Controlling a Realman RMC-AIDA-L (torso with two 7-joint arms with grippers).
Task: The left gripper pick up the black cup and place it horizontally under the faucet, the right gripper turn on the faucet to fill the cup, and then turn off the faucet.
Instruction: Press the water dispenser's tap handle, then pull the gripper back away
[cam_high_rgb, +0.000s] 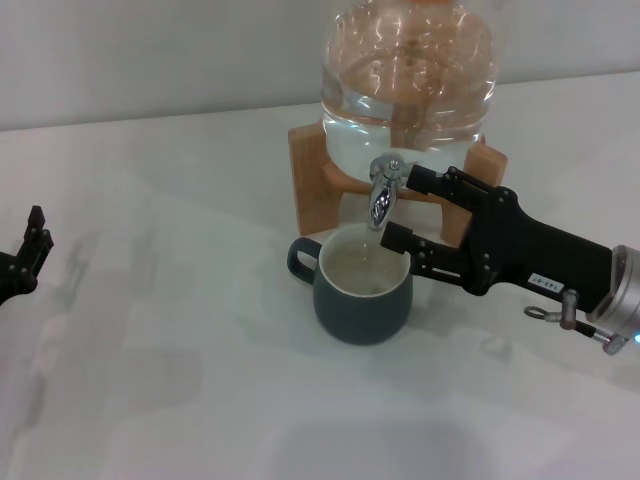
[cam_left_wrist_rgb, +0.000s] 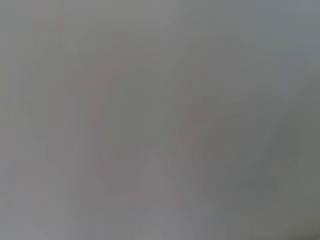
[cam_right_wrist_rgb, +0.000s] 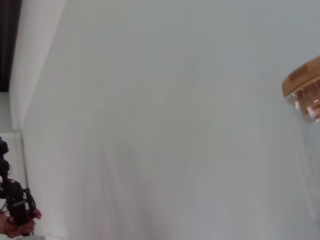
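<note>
Black cup (cam_high_rgb: 362, 290) upright under faucet (cam_high_rgb: 384, 193), right claw (cam_high_rgb: 402, 208) spread wide beside it, left claw (cam_high_rgb: 30, 246) unclear.

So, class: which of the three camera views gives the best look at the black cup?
The head view. There the black cup stands upright on the table under the faucet, its handle and pale inside visible, with the right hand at the faucet. The left wrist view shows only blank grey; the right wrist view shows no cup.

Clear round water jug (cam_high_rgb: 408, 75) on a tan wooden stand (cam_high_rgb: 318, 185), white table (cam_high_rgb: 180, 330) beneath
</note>
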